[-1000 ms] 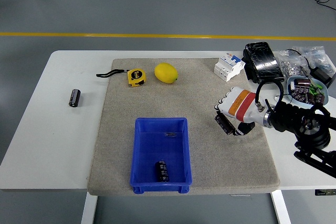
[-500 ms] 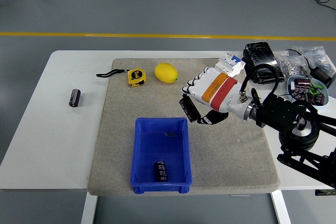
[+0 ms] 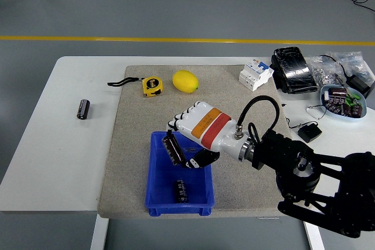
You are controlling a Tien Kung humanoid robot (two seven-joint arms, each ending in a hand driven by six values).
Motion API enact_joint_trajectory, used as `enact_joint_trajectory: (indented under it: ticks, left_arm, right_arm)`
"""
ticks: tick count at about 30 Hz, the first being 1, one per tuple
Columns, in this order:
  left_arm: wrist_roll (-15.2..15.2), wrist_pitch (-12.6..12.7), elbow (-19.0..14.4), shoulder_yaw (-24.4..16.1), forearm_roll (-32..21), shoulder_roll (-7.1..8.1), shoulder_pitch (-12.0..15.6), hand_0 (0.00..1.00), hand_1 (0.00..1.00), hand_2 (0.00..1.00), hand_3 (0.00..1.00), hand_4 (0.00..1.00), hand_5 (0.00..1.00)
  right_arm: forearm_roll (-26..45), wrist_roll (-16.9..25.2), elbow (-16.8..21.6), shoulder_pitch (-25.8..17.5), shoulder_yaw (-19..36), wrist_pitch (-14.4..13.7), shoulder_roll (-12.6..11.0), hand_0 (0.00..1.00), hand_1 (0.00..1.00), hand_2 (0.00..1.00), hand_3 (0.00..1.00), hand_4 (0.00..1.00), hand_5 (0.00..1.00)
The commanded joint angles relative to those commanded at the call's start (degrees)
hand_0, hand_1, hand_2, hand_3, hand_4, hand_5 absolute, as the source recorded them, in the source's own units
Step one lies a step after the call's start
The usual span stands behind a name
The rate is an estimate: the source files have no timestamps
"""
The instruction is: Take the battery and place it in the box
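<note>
My right hand (image 3: 183, 144), white with an orange band, reaches in from the right and is shut on a black cylindrical battery (image 3: 173, 149). It holds the battery above the back part of the blue box (image 3: 155, 197). A second black battery (image 3: 180, 191) lies inside the box near its front. A third black battery (image 3: 84, 109) lies on the white table at the left, off the mat. The left hand is out of view.
A yellow tape measure (image 3: 152, 85) and a lemon (image 3: 185, 81) lie at the back of the grey mat (image 3: 135, 144). A white breaker (image 3: 256, 74), a black case (image 3: 292, 69), bags of parts and a bowl (image 3: 343, 99) stand at the back right.
My right hand has carried the battery leftward and toward the near edge, from over the mat right of the box to above the box.
</note>
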Motion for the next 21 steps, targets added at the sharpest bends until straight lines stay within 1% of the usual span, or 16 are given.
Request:
enact_joint_trajectory:
  ticks: [2, 3, 8, 9, 14, 15, 20, 21]
  left_arm:
    - [-0.01, -0.01, 0.0, 0.05, -0.01, 0.02, -0.02, 0.728, 0.705, 0.74, 0.631, 0.66, 0.651]
    - [-0.01, -0.01, 0.0, 0.03, 0.0, 0.03, -0.02, 0.729, 0.704, 0.739, 0.631, 0.661, 0.652]
    - [0.05, -0.05, 0.02, -0.15, 0.14, 0.1, -0.01, 0.729, 0.704, 0.739, 0.631, 0.661, 0.652]
    - [0.08, -0.07, 0.02, -0.19, 0.22, 0.1, -0.01, 0.729, 0.703, 0.738, 0.63, 0.661, 0.653]
    - [0.18, -0.12, 0.0, -0.3, 0.45, 0.17, -0.03, 0.729, 0.703, 0.738, 0.63, 0.661, 0.653]
    - [0.21, -0.13, -0.01, -0.36, 0.56, 0.18, -0.02, 0.729, 0.703, 0.739, 0.628, 0.661, 0.654]
    - [0.17, -0.08, 0.02, -0.38, 0.49, 0.2, 0.03, 0.729, 0.703, 0.739, 0.628, 0.661, 0.654]
    - [0.18, -0.1, 0.02, -0.43, 0.59, 0.19, 0.01, 0.729, 0.702, 0.738, 0.629, 0.661, 0.654]
  right_arm:
    - [1.78, -0.4, -0.55, -0.14, -0.38, -0.2, 0.43, 0.356, 0.45, 0.586, 0.506, 0.998, 0.305]
    - [2.08, -0.44, -0.79, -0.17, -0.45, -0.08, 0.55, 0.37, 0.48, 0.621, 0.528, 0.998, 0.325]
    - [1.52, 0.78, -1.49, -0.07, -0.48, 2.65, 0.56, 0.37, 0.48, 0.621, 0.528, 0.998, 0.325]
    - [1.38, 0.94, -1.56, -0.04, -0.48, 2.93, 0.53, 0.402, 0.544, 0.673, 0.661, 0.998, 0.369]
    - [0.22, 1.57, -1.44, 0.17, -0.36, 3.96, 0.09, 0.402, 0.544, 0.673, 0.661, 0.998, 0.369]
    - [-0.11, 1.64, -1.37, 0.24, -0.32, 4.05, -0.02, 0.413, 0.567, 0.745, 0.816, 0.998, 0.411]
    - [-0.55, 1.85, -1.19, 0.58, 0.33, 3.95, -0.5, 0.413, 0.567, 0.745, 0.816, 0.998, 0.411]
    - [-0.65, 1.89, -1.16, 0.67, 0.52, 3.97, -0.59, 0.418, 0.574, 0.774, 0.836, 0.998, 0.402]
